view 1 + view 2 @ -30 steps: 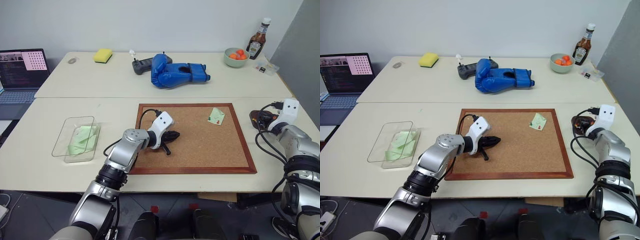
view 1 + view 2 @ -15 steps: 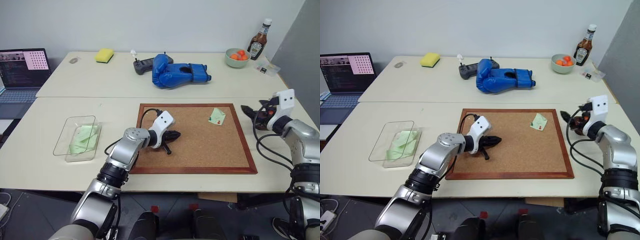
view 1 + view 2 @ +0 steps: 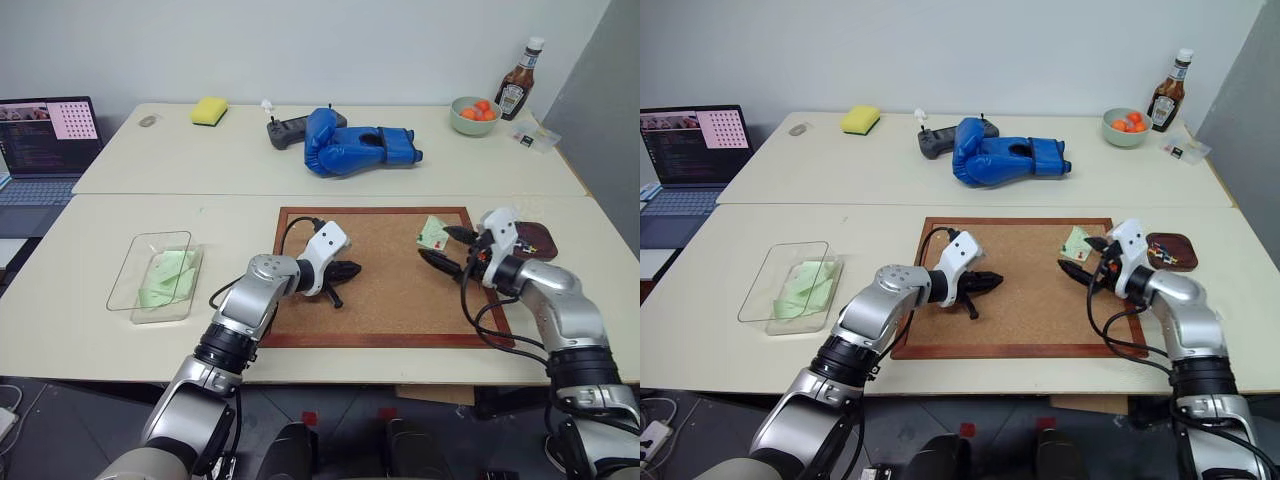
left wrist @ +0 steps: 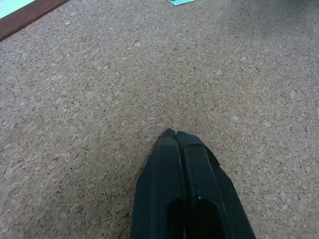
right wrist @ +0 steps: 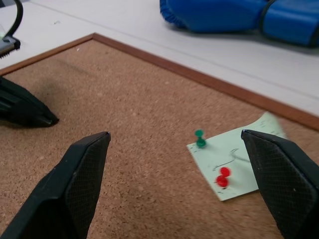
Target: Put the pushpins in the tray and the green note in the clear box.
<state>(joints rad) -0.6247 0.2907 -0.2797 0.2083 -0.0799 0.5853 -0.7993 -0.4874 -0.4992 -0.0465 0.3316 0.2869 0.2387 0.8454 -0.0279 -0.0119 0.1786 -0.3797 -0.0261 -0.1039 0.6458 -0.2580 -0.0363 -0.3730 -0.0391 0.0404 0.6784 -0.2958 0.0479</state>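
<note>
- Swung inward from beside the tray (image 3: 533, 236) since a second ago: right gripper (image 3: 447, 246), now over the right part of the corkboard (image 3: 390, 305), close to the green note (image 3: 433, 232).
- Spread wide now, fingers far apart and gripping nothing; in the right wrist view, framing the note between the two black fingers (image 5: 79, 174).
- Kept in place over the same second: left gripper (image 3: 344, 272), over the left part of the corkboard, pressed fully together with nothing between the fingers (image 4: 185, 194), tips just above or on the cork, cannot tell which.
- Pinned on the green note near the board's far right corner: two pushpins, one green pushpin (image 5: 200, 137) and one red pushpin (image 5: 222, 177), both standing in the paper.
- Lying on the table just off the board's right edge, behind the right arm: the dark reddish-brown tray, with small coloured bits inside, too small to tell apart.
- Standing on the table well to the left of the corkboard: the clear box (image 3: 152, 275), with pale green paper slips (image 3: 165, 277) already inside.
- Resting on the far table: blue boxing glove (image 3: 355, 142), yellow sponge (image 3: 207, 110), bowl of orange fruit (image 3: 473, 113) and sauce bottle (image 3: 518, 68).
</note>
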